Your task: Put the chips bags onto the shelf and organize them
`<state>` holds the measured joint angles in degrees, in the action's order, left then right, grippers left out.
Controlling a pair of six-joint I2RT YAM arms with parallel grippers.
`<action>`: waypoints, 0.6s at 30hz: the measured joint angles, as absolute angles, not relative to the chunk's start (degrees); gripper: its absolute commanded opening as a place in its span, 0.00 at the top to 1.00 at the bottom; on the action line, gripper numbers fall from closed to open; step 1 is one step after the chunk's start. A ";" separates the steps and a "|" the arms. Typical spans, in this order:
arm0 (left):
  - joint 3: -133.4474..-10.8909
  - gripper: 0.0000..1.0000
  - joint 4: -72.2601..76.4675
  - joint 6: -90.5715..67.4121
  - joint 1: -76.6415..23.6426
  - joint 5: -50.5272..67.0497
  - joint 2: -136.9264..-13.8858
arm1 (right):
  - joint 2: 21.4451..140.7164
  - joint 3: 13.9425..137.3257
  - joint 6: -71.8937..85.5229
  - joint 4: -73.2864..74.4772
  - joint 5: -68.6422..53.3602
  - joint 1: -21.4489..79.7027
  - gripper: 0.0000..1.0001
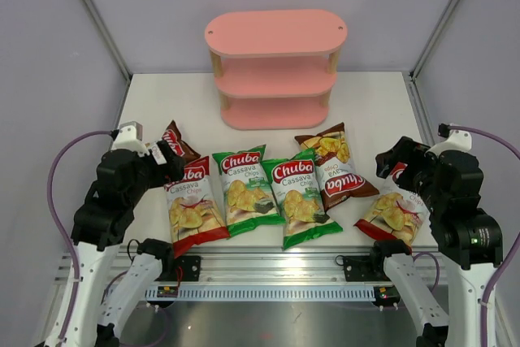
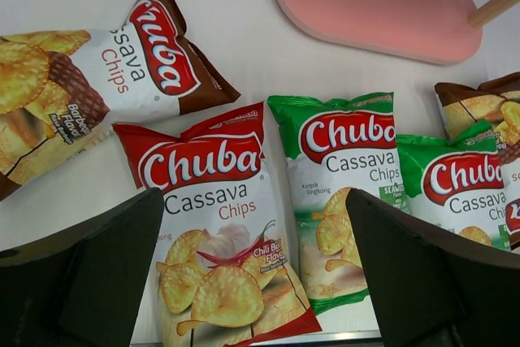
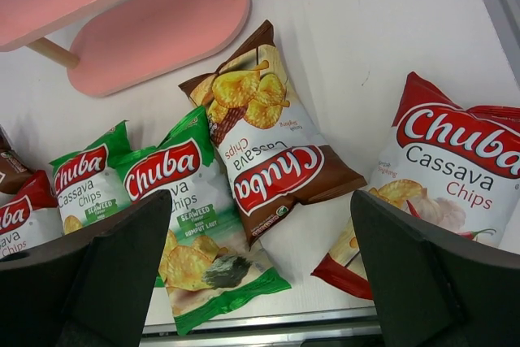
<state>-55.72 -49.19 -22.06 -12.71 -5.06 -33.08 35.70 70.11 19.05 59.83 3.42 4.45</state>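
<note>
Chips bags [image 1: 244, 193] lie flat before the shelf [image 1: 276, 67], long axes toward it, a red bag [image 2: 219, 225] under the wide-open left pincer [image 2: 253, 201]; the right pincer [image 3: 260, 201] gapes too.

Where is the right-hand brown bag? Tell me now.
The brown bag lies flat right of centre in the top view, before the shelf, between a green bag and a red bag.

A table [image 1: 162, 107] strip separates the chips bags [image 1: 244, 193] from the shelf [image 1: 276, 67].
</note>
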 measured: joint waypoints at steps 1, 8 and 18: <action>-55.64 0.01 -49.17 -22.09 -12.71 -4.64 -33.78 | 35.38 70.11 19.05 59.81 3.42 4.45 0.00; -52.29 0.01 -45.19 -24.05 -12.71 2.04 -37.98 | 33.47 68.05 18.90 57.45 -1.13 4.45 0.01; -42.37 0.01 -30.89 -31.64 -13.28 19.14 -54.13 | 33.06 60.71 21.65 49.84 -16.47 4.45 0.00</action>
